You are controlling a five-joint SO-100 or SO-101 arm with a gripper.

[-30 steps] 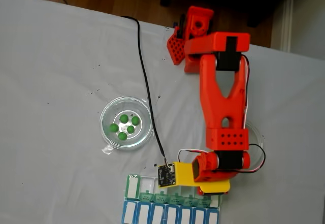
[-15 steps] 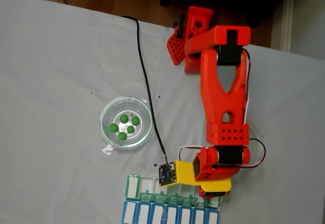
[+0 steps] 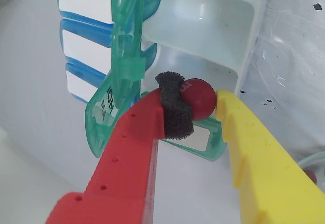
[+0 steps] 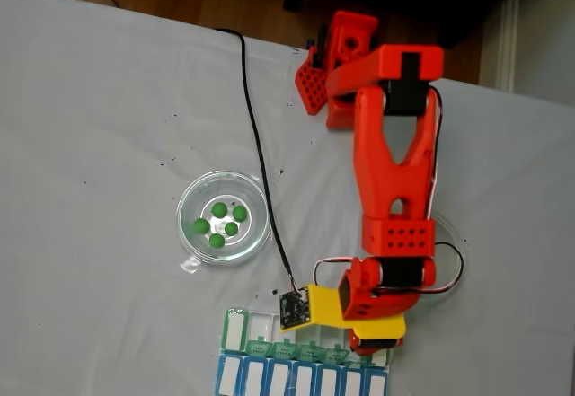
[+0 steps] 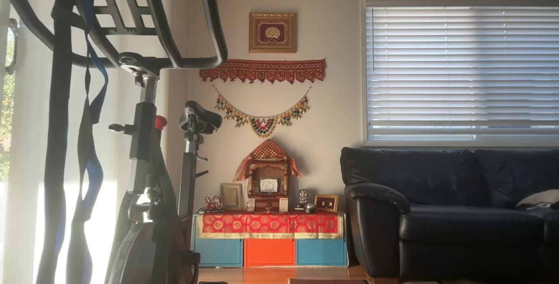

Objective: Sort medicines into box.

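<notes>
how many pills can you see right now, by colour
green pills, in the glass dish: 5
dark red pills: 2, one held in the gripper over the pill organizer, one at the wrist view's right edge
total: 7

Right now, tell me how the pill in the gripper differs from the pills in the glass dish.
The held pill is dark red; the dish pills are green. The held pill is single, pinched between the gripper's foam pad and yellow finger over the pill organizer's open compartment; the dish pills are five, lying loose in the glass dish. Both kinds are small and round.
</notes>
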